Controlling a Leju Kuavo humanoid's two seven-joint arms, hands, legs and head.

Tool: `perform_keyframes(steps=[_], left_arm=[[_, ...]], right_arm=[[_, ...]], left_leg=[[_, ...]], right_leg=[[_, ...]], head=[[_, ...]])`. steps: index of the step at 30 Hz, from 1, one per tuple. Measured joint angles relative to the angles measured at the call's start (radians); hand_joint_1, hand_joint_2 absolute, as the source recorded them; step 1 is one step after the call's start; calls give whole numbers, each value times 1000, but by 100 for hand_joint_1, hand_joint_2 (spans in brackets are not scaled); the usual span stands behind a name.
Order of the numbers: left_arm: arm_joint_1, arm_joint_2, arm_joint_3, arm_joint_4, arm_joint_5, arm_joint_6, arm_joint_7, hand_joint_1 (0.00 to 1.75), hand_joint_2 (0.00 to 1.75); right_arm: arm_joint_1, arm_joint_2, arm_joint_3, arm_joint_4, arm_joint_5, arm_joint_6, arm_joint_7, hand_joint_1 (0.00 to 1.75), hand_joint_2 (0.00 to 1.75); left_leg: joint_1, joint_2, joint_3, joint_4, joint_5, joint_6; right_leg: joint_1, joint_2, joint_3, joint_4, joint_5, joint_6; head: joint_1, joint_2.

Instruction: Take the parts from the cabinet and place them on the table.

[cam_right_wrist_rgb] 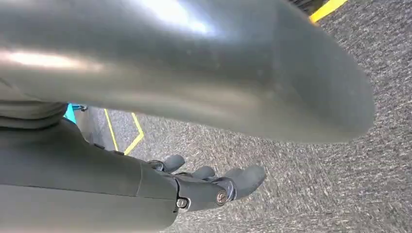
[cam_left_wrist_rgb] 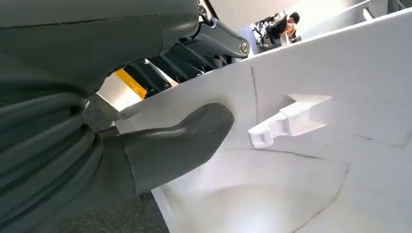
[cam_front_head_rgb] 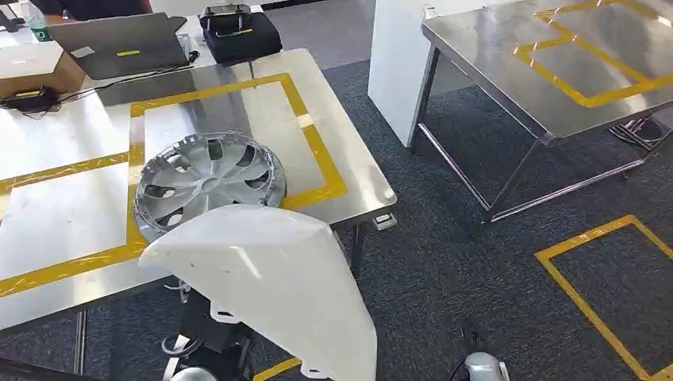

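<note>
A large white plastic shell part (cam_front_head_rgb: 274,278) hangs in front of me, its upper edge above the near edge of the steel table (cam_front_head_rgb: 333,135). My left hand (cam_left_wrist_rgb: 160,126) holds it from beneath: the grey thumb presses on the part's white inner face (cam_left_wrist_rgb: 316,160) and dark fingers (cam_left_wrist_rgb: 194,46) wrap the other side. A silver wheel cover (cam_front_head_rgb: 208,181) lies flat on the table, over the yellow tape line. My right hand (cam_right_wrist_rgb: 214,184) hangs over the carpet with its fingers loosely extended and nothing in them.
A cardboard box (cam_front_head_rgb: 32,67), a laptop (cam_front_head_rgb: 119,40) and a black case (cam_front_head_rgb: 238,32) sit at the table's far side. A second steel table (cam_front_head_rgb: 555,63) stands to the right across grey carpet with yellow tape squares (cam_front_head_rgb: 611,294). A person sits far off.
</note>
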Motion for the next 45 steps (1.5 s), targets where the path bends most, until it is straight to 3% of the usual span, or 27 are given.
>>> perform_keyframes(steps=[7, 11, 12, 13, 14, 16, 17, 18, 19, 21, 22, 23, 24, 26, 28, 29, 31, 32, 33, 34, 35, 37, 39, 41, 43, 44, 45], left_arm=[[11, 10, 3, -10, -10, 13, -2, 175, 175], [12, 11, 6, -20, -16, 14, 0, 175, 175], [12, 10, 6, -26, -16, 14, 0, 175, 175], [13, 10, 6, -27, -16, 14, 0, 175, 175], [12, 8, 6, -29, -16, 14, -1, 175, 175], [16, 10, 6, -29, -19, 14, 1, 175, 175], [19, 10, 6, -29, -21, 14, 1, 175, 175], [21, 10, 6, -29, -21, 14, 2, 175, 175], [21, 10, 6, -29, -21, 14, 2, 175, 175], [20, 10, 6, -29, -21, 14, 2, 175, 175], [20, 10, 6, -29, -21, 14, 2, 175, 175], [19, 10, 6, -29, -21, 14, 3, 175, 175], [19, 10, 6, -29, -21, 13, 3, 175, 175], [18, 10, 7, -29, -21, 14, 3, 175, 175], [17, 9, 7, -31, -21, 14, 3, 175, 175], [15, 10, 7, -31, -21, 14, 3, 175, 175], [16, 13, 7, -30, -20, 16, 3, 175, 175], [17, 16, 7, -29, -20, 16, 3, 175, 175], [18, 19, 7, -29, -20, 19, 3, 175, 175], [18, 21, 7, -29, -19, 21, 3, 175, 175], [18, 22, 7, -29, -19, 23, 3, 175, 175], [17, 23, 7, -29, -19, 25, 3, 175, 175], [16, 24, 7, -30, -16, 25, 2, 175, 175], [17, 24, 7, -29, -9, 27, 3, 175, 175], [16, 22, 7, -32, -9, 30, 3, 175, 175], [15, 22, 7, -32, -9, 32, 2, 175, 175], [14, 21, 7, -31, -9, 32, 1, 175, 175]], right_arm=[[0, 0, 0, 0, 23, 11, 0, 0, 0], [0, 0, 0, 0, 30, 13, 0, 0, 0], [0, 0, 0, 0, 31, 13, 0, 0, 0], [0, 0, 0, 0, 31, 13, 0, 0, 0], [-1, 0, 0, 0, 31, 14, 0, 0, 0], [0, -2, 0, 0, 31, 14, 0, 0, 0], [2, -2, 0, 0, 32, 14, 0, 0, 0], [3, -2, 0, 0, 32, 14, 0, 0, 0], [3, -2, 0, 0, 33, 14, 0, 0, 0], [2, -3, 0, 0, 34, 14, 0, 0, 0], [1, -4, 0, 0, 34, 14, 0, 0, 0], [-1, -3, 0, 0, 35, 14, 0, 0, 0], [-1, -3, 0, 0, 36, 16, -2, 0, 0], [1, -3, 0, 0, 40, 17, 0, 0, 0], [0, -2, 0, 0, 42, 18, 0, 0, 0], [-1, -2, 0, 0, 43, 18, 0, 0, 0], [-1, -2, 0, 0, 43, 18, 0, 0, 0], [-1, -2, 0, 0, 43, 18, 0, 0, 0], [-1, -2, 0, 0, 44, 18, 0, 0, 0], [-1, -2, 0, 0, 45, 18, 0, 0, 0], [-1, -2, 0, 0, 46, 18, 0, 0, 0], [-1, -2, 0, 0, 47, 19, 0, 0, 0], [-3, -1, 0, -1, 51, 19, 0, 0, 0], [-1, -1, 0, -1, 52, 19, 0, 0, 0], [-2, -1, 0, -1, 52, 20, 0, 0, 0], [-3, 0, 1, -1, 52, 21, 0, 0, 0], [-4, -1, 1, -2, 53, 20, 0, 0, 0]], left_leg=[[-6, 0, -4, 6, -3, 7], [-8, -1, -8, 4, -3, 21], [0, 1, 3, -12, 7, 28], [4, 1, 9, -21, 12, 31], [7, 3, 10, -24, 14, 35], [7, 4, 9, -23, 12, 37], [7, 5, 8, -22, 11, 37], [8, 4, 9, -21, 10, 35], [9, 3, 10, -19, 8, 32], [16, 2, 14, -9, -2, 20], [16, 3, 14, -1, -11, 10], [8, 2, 10, 5, -15, 3], [8, 2, 11, 2, -15, -1], [7, 4, 16, -4, -14, -10], [12, 1, 14, 7, -26, -24], [12, -8, -4, 49, -54, -29], [15, -16, -92, 224, -133, -35], [15, -17, -133, 295, -154, -36], [15, -17, -156, 327, -151, -35], [15, -17, -154, 310, -123, -34], [15, -18, -129, 247, -75, -29], [14, -24, -43, 55, 28, -15], [8, -34, -21, 4, 14, -10], [5, -35, -26, 8, 13, -4], [16, -33, -14, -11, 21, 10], [15, -32, -9, -15, 20, 15], [15, -29, -7, -15, 19, 19]], right_leg=[[-4, 0, 0, 0, 2, 5], [-6, -1, 2, -7, 6, 18], [-4, 0, 4, -10, 4, 24], [-7, 1, 1, 8, -8, 24], [-5, 2, -25, 60, -45, 26], [-5, 3, -105, 228, -123, 32], [-5, 3, -137, 293, -141, 33], [-5, 3, -147, 306, -133, 34], [-7, 3, -132, 270, -104, 34], [-9, -1, -37, 86, -9, 35], [-10, -13, 1, 3, -1, 35], [-1, -7, 1, 4, -5, 23], [-2, -2, -2, 8, -6, 10], [0, 1, -4, 9, -9, -1], [-7, 4, 3, 2, -7, -17], [-8, 4, 5, 2, -9, -24], [-6, 6, 7, 2, -13, -30], [-5, 8, 8, 2, -14, -32], [-4, 10, 10, 2, -16, -32], [-4, 13, 14, 2, -19, -32], [-3, 17, 20, 2, -22, -31], [-3, 24, 35, 2, -30, -24], [1, 28, 29, 5, -34, -11], [-5, 29, 29, -2, -31, 2], [-8, 27, 33, -2, -37, 14], [-4, 17, 20, 29, -53, 18], [-4, 15, -13, 91, -85, 21]], head=[[0, 0], [0, 0], [0, 0], [1, 0], [3, 0], [4, 0], [3, 0], [5, 0], [4, 0], [4, 0], [5, 0], [4, 0], [2, 0], [1, 0], [2, 0], [-7, 0], [-10, 0], [-10, 0], [-10, 0], [-10, 0], [-10, 0], [-11, 0], [-16, 0], [-15, 0], [-14, 0], [-14, 0], [-13, 0]])
